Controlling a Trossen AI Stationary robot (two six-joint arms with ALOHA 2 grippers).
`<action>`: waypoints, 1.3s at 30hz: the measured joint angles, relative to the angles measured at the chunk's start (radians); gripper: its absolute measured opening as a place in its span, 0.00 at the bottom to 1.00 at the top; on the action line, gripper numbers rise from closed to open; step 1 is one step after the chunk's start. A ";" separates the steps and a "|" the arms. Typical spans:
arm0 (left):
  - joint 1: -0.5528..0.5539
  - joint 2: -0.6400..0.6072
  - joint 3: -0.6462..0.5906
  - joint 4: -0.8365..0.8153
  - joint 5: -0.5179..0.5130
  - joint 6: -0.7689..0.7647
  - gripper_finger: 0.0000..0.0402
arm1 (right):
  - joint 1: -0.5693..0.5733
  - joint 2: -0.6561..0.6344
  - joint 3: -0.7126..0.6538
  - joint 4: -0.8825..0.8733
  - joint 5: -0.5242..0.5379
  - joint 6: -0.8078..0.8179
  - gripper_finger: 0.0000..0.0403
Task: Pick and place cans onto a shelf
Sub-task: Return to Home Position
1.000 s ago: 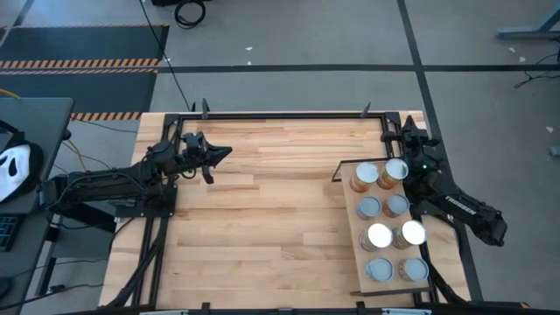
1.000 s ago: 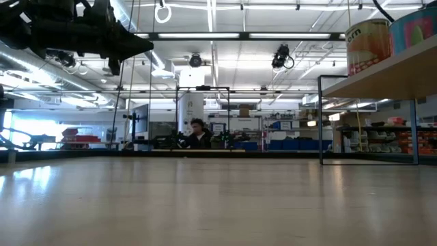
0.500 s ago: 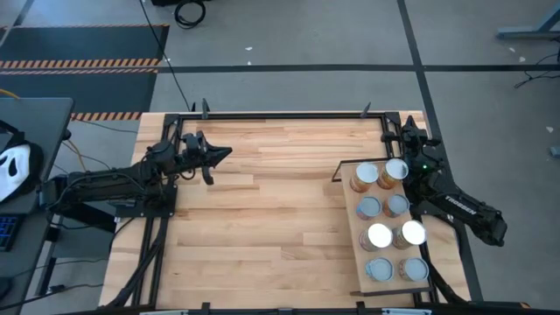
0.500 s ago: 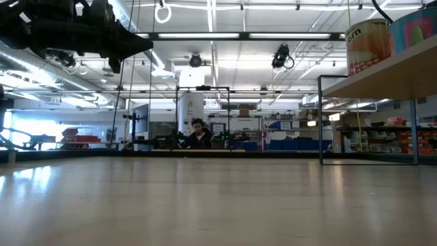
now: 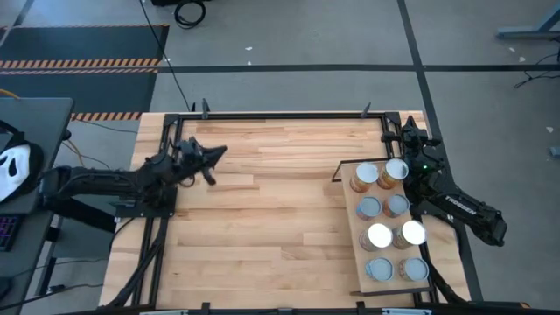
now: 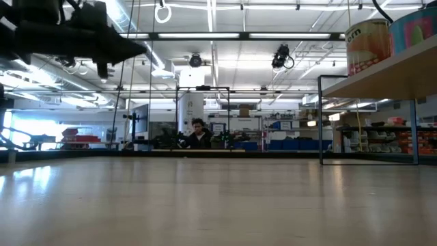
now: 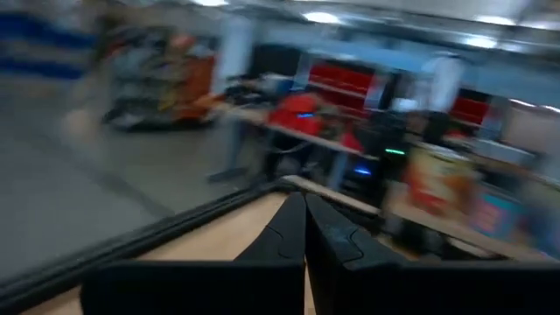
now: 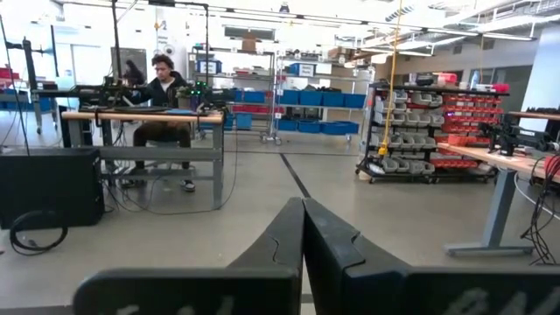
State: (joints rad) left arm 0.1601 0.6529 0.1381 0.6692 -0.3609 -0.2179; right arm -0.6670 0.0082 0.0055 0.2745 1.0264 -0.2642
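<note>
Cans (image 5: 385, 223) are crowding the shelf (image 5: 395, 251), at three o'clock from the left gripper (image 5: 219, 153). Right gripper (image 5: 408, 131) is hovering nearer, at its twelve; both are holding nothing, fingers together.

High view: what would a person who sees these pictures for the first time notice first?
Eight cans stand in two rows of four on the shelf, at the right side of the table; two tops shine white. The left gripper hangs shut over the far left part of the table, and the right gripper sits shut just past the shelf's far end.
</note>
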 joint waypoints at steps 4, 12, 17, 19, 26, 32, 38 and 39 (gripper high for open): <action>-0.186 -0.022 0.000 0.069 0.002 0.171 0.00 | 0.000 0.000 0.000 0.000 0.000 0.000 0.04; -0.400 -0.363 0.000 -0.271 0.084 0.337 0.00 | 0.000 0.000 0.000 0.000 0.000 0.000 0.04; -0.418 -0.610 0.000 -0.552 0.102 0.253 0.01 | 0.000 0.000 0.000 0.000 0.000 0.000 0.04; -0.418 -0.653 0.000 -0.629 0.145 0.259 0.01 | 0.000 0.000 0.000 0.000 0.000 0.000 0.04; -0.418 -0.651 0.012 -0.806 0.268 0.190 0.00 | 0.000 0.000 0.000 0.000 -0.004 0.000 0.04; -0.409 -0.651 0.012 -0.934 0.263 0.131 0.00 | 0.000 0.000 0.000 0.001 -0.005 0.000 0.04; -0.280 -0.652 0.012 -0.860 0.382 0.253 0.00 | 0.000 0.000 0.000 0.001 -0.006 0.000 0.04; -0.252 -0.652 0.012 -0.836 0.401 0.266 0.00 | 0.000 0.000 0.000 0.001 -0.006 0.000 0.04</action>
State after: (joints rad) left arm -0.0923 0.0010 0.1497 -0.1664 0.0396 0.0479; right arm -0.6670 0.0082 0.0055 0.2755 1.0203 -0.2642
